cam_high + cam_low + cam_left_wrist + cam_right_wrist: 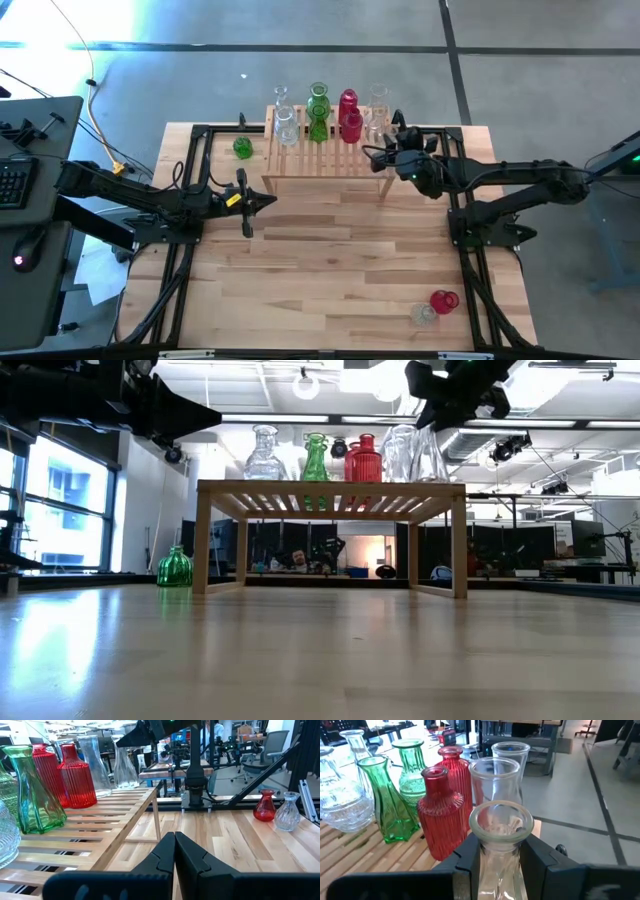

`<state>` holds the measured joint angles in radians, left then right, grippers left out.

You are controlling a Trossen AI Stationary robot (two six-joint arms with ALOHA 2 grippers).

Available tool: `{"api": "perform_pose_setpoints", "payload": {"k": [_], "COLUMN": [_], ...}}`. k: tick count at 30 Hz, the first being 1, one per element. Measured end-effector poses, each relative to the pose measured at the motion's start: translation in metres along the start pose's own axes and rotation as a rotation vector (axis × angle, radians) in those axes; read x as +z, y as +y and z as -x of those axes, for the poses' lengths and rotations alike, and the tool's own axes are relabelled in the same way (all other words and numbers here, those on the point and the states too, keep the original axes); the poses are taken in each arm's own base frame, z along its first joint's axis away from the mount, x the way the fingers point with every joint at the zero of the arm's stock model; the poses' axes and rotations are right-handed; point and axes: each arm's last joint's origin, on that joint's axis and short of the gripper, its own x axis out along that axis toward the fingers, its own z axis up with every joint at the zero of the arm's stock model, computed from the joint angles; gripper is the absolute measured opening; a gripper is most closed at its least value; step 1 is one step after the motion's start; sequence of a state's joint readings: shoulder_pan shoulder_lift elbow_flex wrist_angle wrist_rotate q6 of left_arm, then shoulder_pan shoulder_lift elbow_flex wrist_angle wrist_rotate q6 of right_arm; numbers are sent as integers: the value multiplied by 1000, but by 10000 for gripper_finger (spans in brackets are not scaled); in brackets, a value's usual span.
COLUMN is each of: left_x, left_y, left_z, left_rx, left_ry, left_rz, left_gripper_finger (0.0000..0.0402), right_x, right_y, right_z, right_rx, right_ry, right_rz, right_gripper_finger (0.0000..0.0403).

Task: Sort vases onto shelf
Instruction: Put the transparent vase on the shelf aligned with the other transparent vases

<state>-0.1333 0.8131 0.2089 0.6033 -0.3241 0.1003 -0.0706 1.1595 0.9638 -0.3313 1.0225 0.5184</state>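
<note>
The light-wood shelf (325, 165) stands at the table's far middle. On its slats stand clear, green and red vases (440, 815). My right gripper (501, 855) reaches over the shelf's right end, shut on a clear vase (432, 457). My left gripper (270, 200) hovers shut and empty in front of the shelf's left leg, and its shut fingers (175, 850) point level along the shelf's front. A green vase (243, 148) stands on the table left of the shelf. A red vase (444, 300) and a clear one (425, 315) stand near the table's near right corner. My right gripper pinches the clear vase's neck (500, 847) between its two fingers, just below the flared mouth (501, 822). The fingers come nearly level from the table's right side. The vase is upright; whether its base rests on the slats I cannot tell.
Black arm frames (190, 180) (470, 215) run along both sides of the table. The wide plank area (330, 270) in front of the shelf is bare wood. Two clear vases (492, 780) stand right behind the held one, and a red vase is close beside it.
</note>
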Motion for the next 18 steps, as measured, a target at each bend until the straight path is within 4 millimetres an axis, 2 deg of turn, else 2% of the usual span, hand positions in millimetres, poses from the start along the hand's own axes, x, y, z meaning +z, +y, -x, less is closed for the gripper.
{"api": "perform_pose_setpoints", "payload": {"k": [13,18], "left_x": [0,0], "left_y": [0,0], "left_z": [0,0], "left_rx": [0,0], "left_ry": [0,0], "left_rz": [2,2], "left_gripper_finger": [0,0], "right_x": [-4,-4], "right_y": [2,3], "right_z": [-11,-12], "right_rx": [5,16], "right_ry": [34,39], "right_rz": [-15,-17], "right_gripper_finger": [80,107]}}
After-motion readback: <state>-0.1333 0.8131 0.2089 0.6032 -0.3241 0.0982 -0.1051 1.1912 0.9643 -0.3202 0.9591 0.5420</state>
